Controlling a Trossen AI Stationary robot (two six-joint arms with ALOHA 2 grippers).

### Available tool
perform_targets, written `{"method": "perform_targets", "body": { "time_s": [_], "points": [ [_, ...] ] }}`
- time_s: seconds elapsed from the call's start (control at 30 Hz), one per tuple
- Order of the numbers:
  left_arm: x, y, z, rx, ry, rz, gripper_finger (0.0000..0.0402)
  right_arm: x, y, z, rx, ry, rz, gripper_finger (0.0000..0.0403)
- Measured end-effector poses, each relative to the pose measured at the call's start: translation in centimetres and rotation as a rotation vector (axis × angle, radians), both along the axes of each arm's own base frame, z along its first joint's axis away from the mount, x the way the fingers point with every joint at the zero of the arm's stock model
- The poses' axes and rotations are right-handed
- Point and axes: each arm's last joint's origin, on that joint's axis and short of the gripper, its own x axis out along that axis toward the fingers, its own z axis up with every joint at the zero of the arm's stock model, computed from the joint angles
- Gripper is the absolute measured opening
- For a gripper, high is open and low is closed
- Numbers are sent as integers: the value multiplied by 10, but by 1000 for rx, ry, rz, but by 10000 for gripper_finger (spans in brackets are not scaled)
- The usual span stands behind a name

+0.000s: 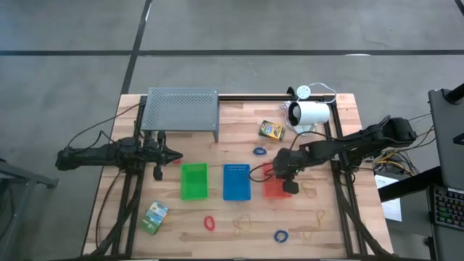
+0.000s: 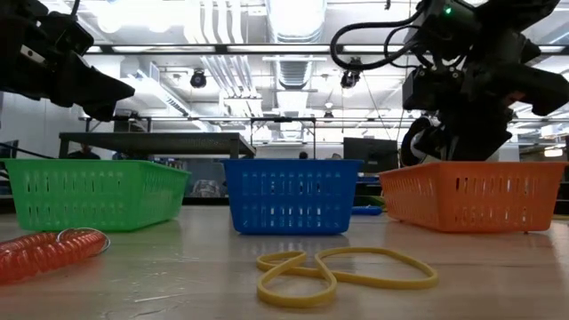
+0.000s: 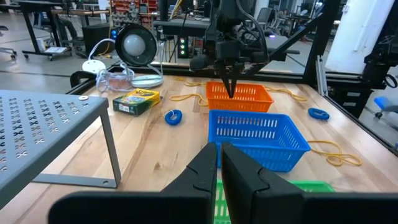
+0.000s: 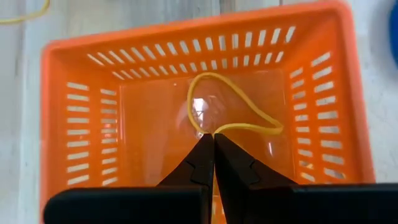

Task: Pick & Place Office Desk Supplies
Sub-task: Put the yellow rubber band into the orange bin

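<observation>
Rubber band [image 4: 233,112] pinched, right fingers [image 4: 200,163] over orange tray [image 4: 74,112]

Three baskets [image 1: 193,181], two crayon boxes [image 1: 271,130].

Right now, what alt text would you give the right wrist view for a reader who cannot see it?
The right gripper, fingers shut, pinches a thin yellow rubber band directly above the orange basket, the band's loop hanging over the basket's floor. Pale wooden tabletop shows beyond the basket's rim.
</observation>
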Motion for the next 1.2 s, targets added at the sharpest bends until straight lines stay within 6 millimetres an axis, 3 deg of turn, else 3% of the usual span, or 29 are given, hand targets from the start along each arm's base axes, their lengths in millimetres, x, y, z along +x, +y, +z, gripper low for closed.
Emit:
{"method": "perform_targets", "body": {
  "time_s": [0.5, 0.97, 1.2],
  "points": [
    [0, 0, 0, 0, 0, 0, 28, -2, -1, 12, 46, -47, -97, 13],
    [0, 0, 0, 0, 0, 0, 28, -2, -1, 12, 43, -53, -98, 112],
    [0, 0, 0, 0, 0, 0, 28, -2, -1, 12, 33, -48, -102, 121]
  ]
}}
